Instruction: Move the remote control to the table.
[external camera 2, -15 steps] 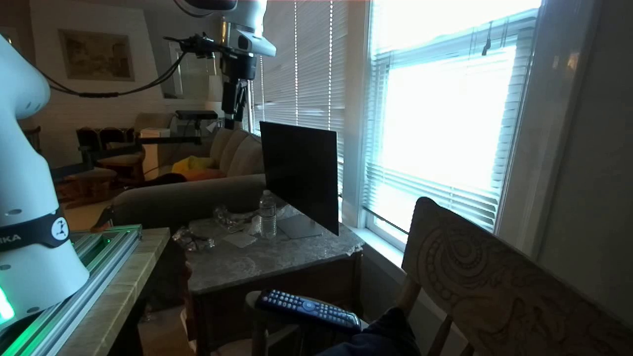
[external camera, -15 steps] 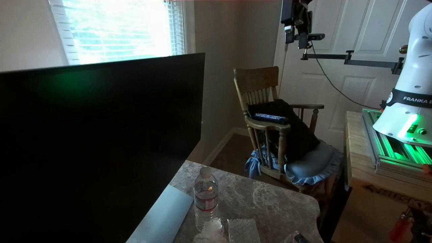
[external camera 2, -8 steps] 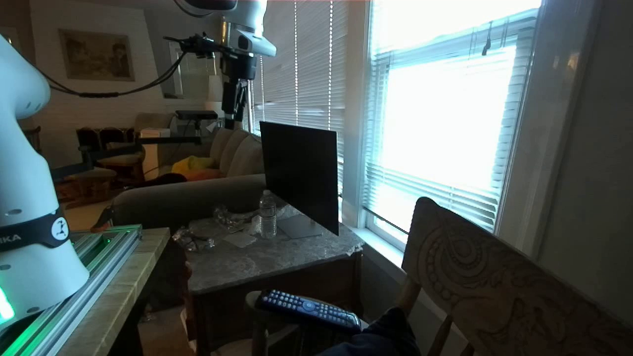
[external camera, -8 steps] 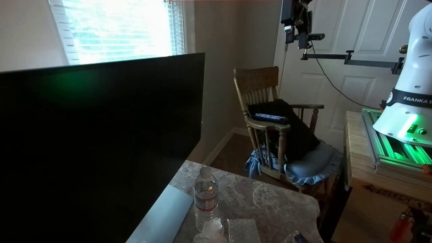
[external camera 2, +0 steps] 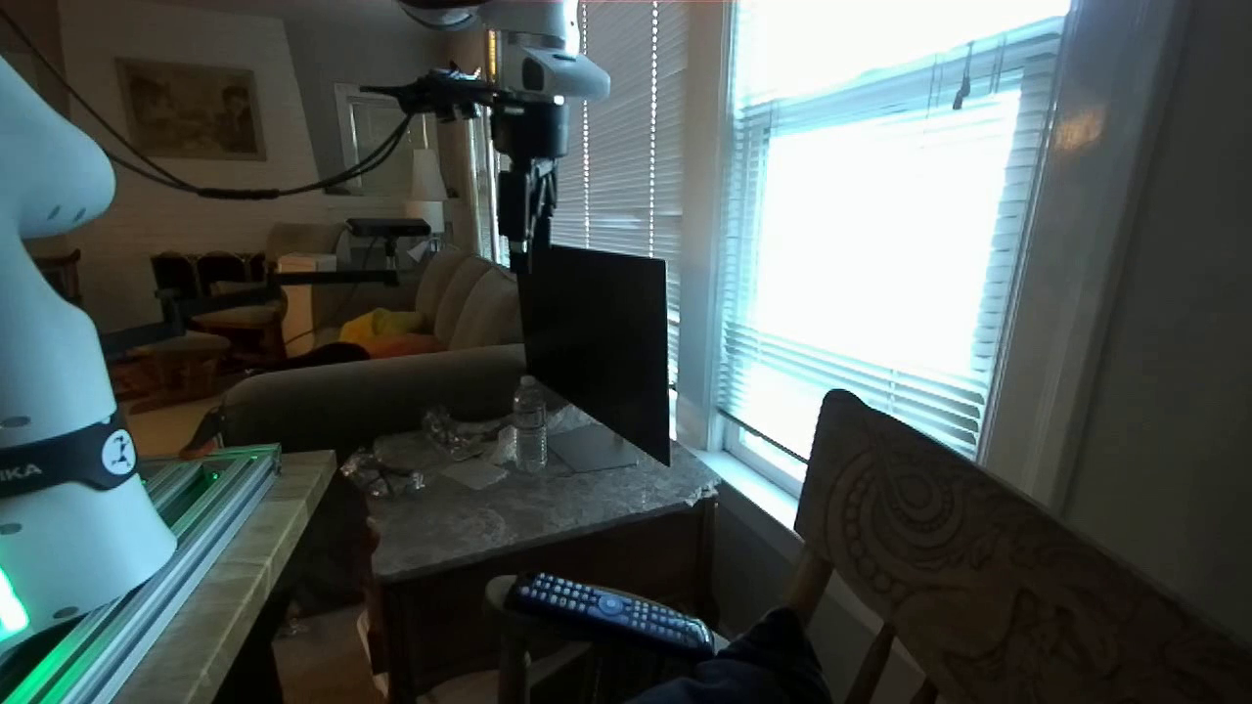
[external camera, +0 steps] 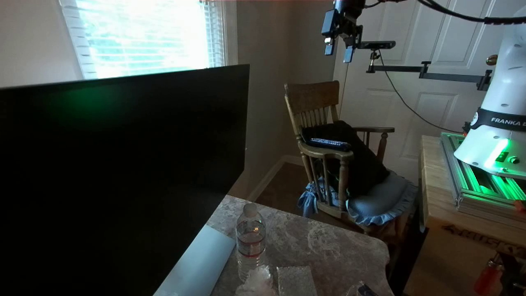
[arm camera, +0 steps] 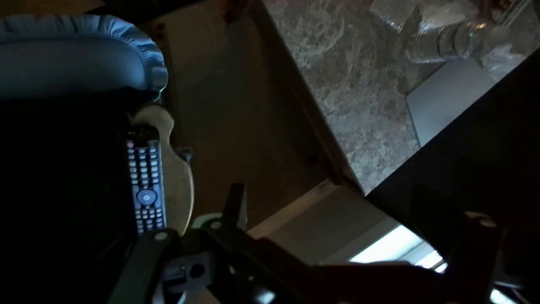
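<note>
Sofa [external camera 2: 381,391]: behind the fingers [external camera: 348,54] and lower, in an exterior view; partly hidden.
Window [external camera 2: 880,244]: right of the fingers in an exterior view, glaring white.
Arm [external camera 2: 59,391]: white; in an exterior view its base stands left of the fingers and lower, its far end directly above them.
Bench [external camera: 439,195]: wooden, right of the fingers and lower in an exterior view, the arm's green-lit base on it.
Table [external camera: 337,250]: mottled stone-look top, lower than the fingers in both exterior views.
Chair [external camera: 313,96]: wooden, lower than the fingers in both exterior views; its armrest [arm camera: 180,183] is to their left in the wrist view.
Screen [external camera 2: 606,352]: black, standing on the table; in an exterior view the fingers show in front of its top left corner.
Cloth [external camera: 365,168]: black, bundled on the chair, below the fingers.
Cushion [external camera: 382,199]: blue, ruffled, on the chair's seat, below the fingers, partly under the cloth.
Gripper [external camera: 339,52]: black, pointing down, its two fingers apart with a visible gap.
Bottle [external camera: 251,246]: clear, upright on the table, lower than the fingers.
Remote [external camera 2: 611,611]: on the chair's armrest, buttons up, alongside the cloth; well below the fingers in both exterior views, left of them in the wrist view.
</note>
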You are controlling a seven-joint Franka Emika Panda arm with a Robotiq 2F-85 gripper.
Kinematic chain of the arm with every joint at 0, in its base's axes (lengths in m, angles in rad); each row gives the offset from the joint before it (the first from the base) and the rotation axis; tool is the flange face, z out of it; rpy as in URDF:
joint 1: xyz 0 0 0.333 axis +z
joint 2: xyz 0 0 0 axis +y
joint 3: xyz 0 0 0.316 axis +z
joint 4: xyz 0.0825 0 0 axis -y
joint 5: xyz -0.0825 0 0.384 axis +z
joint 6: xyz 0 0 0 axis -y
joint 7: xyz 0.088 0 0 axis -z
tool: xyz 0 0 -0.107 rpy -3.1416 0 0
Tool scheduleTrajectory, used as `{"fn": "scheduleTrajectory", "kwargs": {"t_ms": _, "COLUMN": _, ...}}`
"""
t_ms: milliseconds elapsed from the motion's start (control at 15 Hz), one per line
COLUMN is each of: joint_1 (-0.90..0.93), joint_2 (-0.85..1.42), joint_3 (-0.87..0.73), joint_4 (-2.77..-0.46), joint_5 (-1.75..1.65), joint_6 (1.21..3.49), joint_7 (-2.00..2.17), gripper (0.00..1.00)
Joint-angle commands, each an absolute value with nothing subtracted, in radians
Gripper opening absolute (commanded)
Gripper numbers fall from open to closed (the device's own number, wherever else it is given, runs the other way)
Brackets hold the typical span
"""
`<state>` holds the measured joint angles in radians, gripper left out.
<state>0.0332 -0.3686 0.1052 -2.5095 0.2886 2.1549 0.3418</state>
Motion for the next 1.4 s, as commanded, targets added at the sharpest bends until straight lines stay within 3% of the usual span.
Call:
{"fn": "scheduleTrajectory", "kwargs": {"t_ms": 0, "joint_1": -0.023, "joint_2": -0.276, "joint_3": 0.057, "joint_4": -2.497, "joint_5": 0.219, "joint_6": 2.239, "joint_7": 0.297, "gripper": 1.0}}
{"fn": "scheduleTrajectory", "kwargs": {"t_ms": 933, "joint_1": -0.061, "joint_2": 0.141, "joint_3": -0.036, "joint_4": -2.478, "joint_5": 0.164, "joint_6": 2.659, "joint_7": 0.22, "gripper": 1.0}}
{"fn": "scheduleTrajectory", "kwargs": {"t_ms": 1333, "joint_1": -0.055, "joint_2": 0.152, "joint_3": -0.042, "joint_4": -2.477, "joint_5": 0.156, "joint_6": 2.651, "joint_7": 0.243, "gripper": 1.0}}
